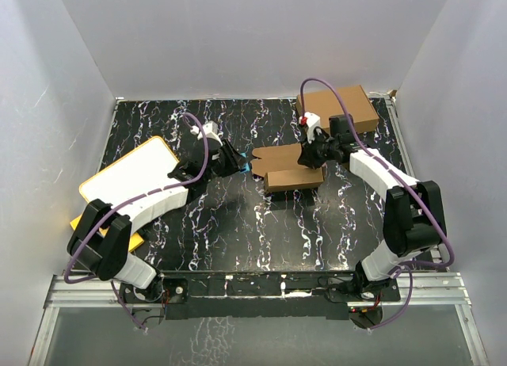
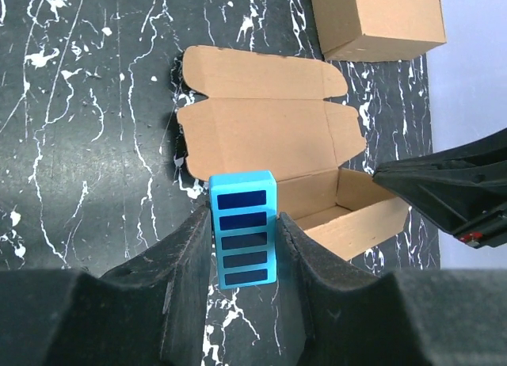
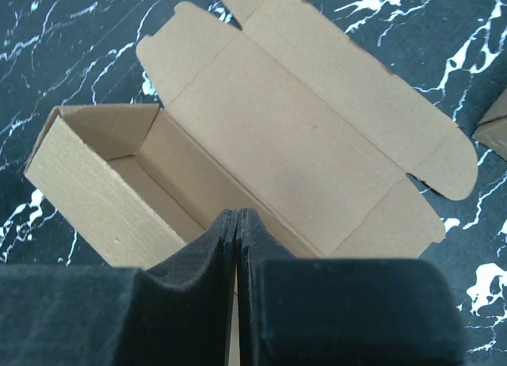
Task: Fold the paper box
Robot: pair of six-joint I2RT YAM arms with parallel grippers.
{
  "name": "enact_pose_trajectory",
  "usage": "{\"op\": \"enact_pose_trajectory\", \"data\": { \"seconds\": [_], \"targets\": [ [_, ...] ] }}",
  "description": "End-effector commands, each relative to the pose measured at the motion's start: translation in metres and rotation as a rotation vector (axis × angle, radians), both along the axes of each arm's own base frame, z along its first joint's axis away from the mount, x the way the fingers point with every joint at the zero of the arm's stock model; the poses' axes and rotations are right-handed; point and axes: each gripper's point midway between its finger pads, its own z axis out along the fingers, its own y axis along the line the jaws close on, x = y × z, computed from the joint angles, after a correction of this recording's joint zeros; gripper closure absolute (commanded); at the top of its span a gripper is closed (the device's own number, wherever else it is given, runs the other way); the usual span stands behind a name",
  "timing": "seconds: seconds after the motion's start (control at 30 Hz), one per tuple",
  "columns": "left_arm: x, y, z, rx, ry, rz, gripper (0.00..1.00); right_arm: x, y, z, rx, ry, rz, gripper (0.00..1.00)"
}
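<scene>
Looking down from above, the top camera takes in a black, white-veined table point(image 1: 238, 223) with both arms reaching in from its near edge. Only this view shows a white board with a yellow rim point(image 1: 131, 174) at the table's left edge. It also shows a larger closed brown box point(image 1: 341, 106) in the far right corner.

The paper box point(image 1: 289, 168) sits right of the table's middle, toward the far edge, well apart from the board. The wrist cameras show what the top view cannot. The sheet is partly folded into a long, narrow open tray with upright walls. Its lid panel extends open from the tray, raised off the table, with a rounded tuck flap along the outer edge and small tabs at the ends. The cardboard is plain brown and unprinted.

The left gripper point(image 2: 243, 219) hangs just left of the paper box, its jaws partly open and clamped on an upright blue block point(image 2: 244, 251) marked with dark blue bars. The block is apart from the cardboard.

The right gripper point(image 3: 238, 223) is at the tray's rim, its two black fingers pressed flat together. Whether a cardboard wall is nipped between them cannot be told.
</scene>
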Motion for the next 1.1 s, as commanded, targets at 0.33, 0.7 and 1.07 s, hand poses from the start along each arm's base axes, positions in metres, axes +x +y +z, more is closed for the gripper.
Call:
{"op": "enact_pose_trajectory", "data": {
  "seconds": [0.33,0.7,1.07],
  "targets": [
    [-0.003,-0.021,0.051,-0.082,-0.129,-0.125,1.0,-0.03,0.011,0.01,-0.035,-0.054,0.238,0.92],
    [-0.011,-0.059,0.054,-0.187,-0.112,-0.311,1.0,-0.078,0.022,0.007,0.001,-0.057,0.471,0.92],
    [-0.031,-0.109,0.018,-0.223,0.0,-0.511,1.0,-0.114,0.017,-0.018,-0.032,0.01,0.583,0.92]
  ]
}}
